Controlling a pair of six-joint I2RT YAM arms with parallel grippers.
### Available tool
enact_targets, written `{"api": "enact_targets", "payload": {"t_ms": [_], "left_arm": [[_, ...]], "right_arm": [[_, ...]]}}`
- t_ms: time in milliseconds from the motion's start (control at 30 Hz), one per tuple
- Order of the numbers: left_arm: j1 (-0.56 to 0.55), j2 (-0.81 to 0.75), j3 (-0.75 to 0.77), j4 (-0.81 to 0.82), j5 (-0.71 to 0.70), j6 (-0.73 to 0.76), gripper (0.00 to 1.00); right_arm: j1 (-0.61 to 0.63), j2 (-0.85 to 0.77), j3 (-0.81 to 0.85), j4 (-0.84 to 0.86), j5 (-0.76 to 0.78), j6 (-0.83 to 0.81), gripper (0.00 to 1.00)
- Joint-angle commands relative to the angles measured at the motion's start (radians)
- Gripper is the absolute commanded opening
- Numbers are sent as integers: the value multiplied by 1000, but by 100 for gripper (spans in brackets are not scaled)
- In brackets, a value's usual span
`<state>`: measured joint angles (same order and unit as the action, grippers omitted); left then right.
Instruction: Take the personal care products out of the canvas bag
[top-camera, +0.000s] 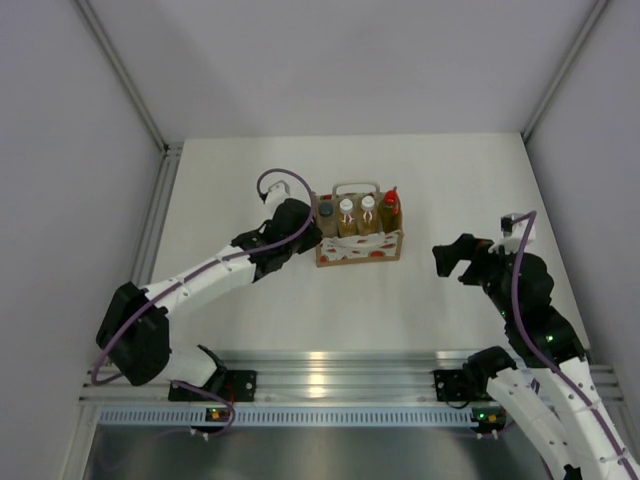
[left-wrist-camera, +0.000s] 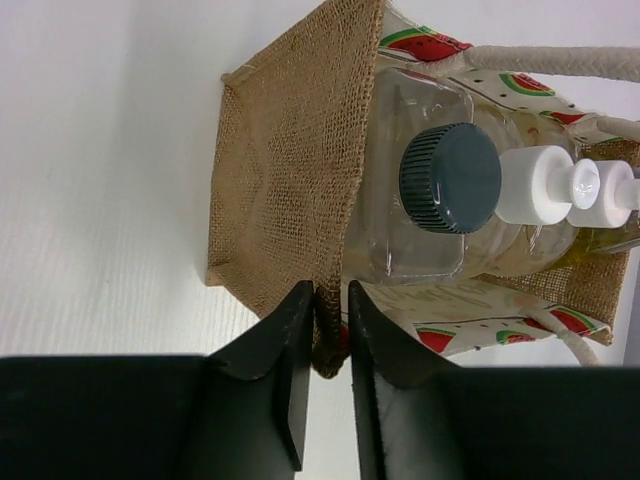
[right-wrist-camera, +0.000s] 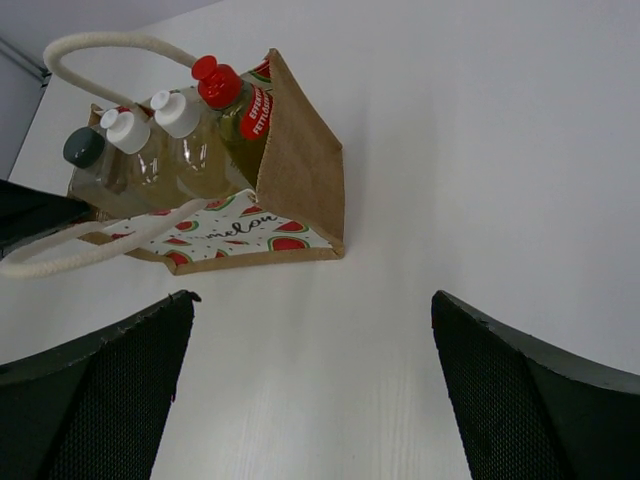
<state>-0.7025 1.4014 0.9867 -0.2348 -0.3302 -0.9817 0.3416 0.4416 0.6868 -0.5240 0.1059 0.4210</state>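
Observation:
The canvas bag (top-camera: 360, 246) stands mid-table, tan burlap with a white watermelon-print band and white rope handles. Inside stand four bottles in a row: a clear one with a dark grey cap (left-wrist-camera: 450, 178), two amber ones with white caps (left-wrist-camera: 545, 185) (right-wrist-camera: 176, 113), and a yellow one with a red cap (right-wrist-camera: 217, 82). My left gripper (left-wrist-camera: 331, 310) is shut on the bag's near-left corner edge (left-wrist-camera: 335, 330). My right gripper (right-wrist-camera: 312, 330) is open and empty, hovering to the right of the bag (right-wrist-camera: 300, 160), apart from it.
White table surface (top-camera: 300, 300) all round the bag. Grey walls enclose left, right and back. An aluminium rail (top-camera: 340, 385) runs along the near edge by the arm bases.

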Motion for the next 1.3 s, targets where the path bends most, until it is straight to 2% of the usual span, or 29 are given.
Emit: {"api": "enact_targets", "payload": {"t_ms": [0, 33, 133, 267, 433, 567, 700, 900, 1000, 1267], "left_arm": [[-3, 16, 9, 40, -35, -18, 22], [-6, 15, 3, 38, -38, -25, 12], [-14, 2, -26, 40, -52, -43, 0], [-26, 5, -49, 51, -76, -43, 0], [-40, 33, -52, 51, -90, -31, 0], [-49, 47, -53, 51, -93, -31, 0], [-49, 56, -52, 51, -89, -20, 0], [-49, 47, -59, 51, -102, 0, 0], [-49, 45, -57, 51, -101, 3, 0], [-49, 36, -62, 51, -99, 2, 0]], "right_arm": [[-9, 9, 8, 13, -8, 5, 100], [-10, 19, 13, 15, -5, 5, 99], [-10, 55, 43, 24, -9, 15, 99], [-10, 161, 77, 103, -67, 38, 99], [-4, 416, 163, 194, -163, 62, 84], [34, 580, 270, 190, -68, 13, 68], [100, 739, 407, 157, 40, -42, 57], [192, 845, 545, 121, 159, -88, 55], [201, 940, 620, 93, 187, -119, 55], [206, 1068, 764, 6, 233, -183, 51]]}}
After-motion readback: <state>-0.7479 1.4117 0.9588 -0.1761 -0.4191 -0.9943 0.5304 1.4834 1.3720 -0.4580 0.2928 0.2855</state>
